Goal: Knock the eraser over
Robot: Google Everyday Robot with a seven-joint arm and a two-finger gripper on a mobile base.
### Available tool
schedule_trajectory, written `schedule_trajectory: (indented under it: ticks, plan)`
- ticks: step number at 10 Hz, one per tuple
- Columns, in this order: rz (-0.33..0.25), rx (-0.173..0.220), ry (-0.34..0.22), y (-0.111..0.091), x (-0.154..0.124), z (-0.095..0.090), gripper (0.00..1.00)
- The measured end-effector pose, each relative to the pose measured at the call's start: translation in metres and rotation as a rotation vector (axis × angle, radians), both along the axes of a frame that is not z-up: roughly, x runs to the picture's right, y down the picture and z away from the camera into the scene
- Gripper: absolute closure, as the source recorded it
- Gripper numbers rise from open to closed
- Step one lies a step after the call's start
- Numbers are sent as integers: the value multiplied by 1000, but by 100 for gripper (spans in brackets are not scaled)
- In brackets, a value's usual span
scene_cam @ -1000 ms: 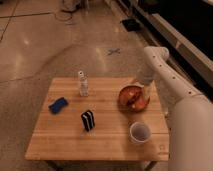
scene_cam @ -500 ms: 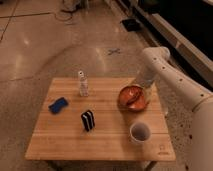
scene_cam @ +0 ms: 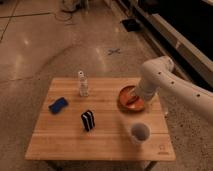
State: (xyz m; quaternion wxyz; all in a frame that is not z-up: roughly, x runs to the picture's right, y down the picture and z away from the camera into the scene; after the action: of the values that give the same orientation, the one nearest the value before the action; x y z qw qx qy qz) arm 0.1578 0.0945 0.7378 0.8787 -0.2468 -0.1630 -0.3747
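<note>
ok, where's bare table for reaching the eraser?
Bare: the lane between eraser and bowl; the front-left corner below the blue block; the front edge between eraser and white cup. Crowded: right side, where the gripper hangs over the bowl with the cup just in front.

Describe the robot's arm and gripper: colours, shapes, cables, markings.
The arm is white, built of thick, smooth, rounded tubes with a bulbous joint and small dark dots along one segment. No cables show. The gripper sits at the orange bowl; its form cannot be told.
</note>
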Motion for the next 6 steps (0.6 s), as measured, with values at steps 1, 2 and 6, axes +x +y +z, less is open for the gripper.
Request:
schedule_trajectory:
  ticks: [1,2,6]
  plan:
    - [-62,11,-22,19,-12,-14,20]
    - [-99,14,-40,27,-23,-23,20]
    - [-193,30,-122,40,-56,-58,20]
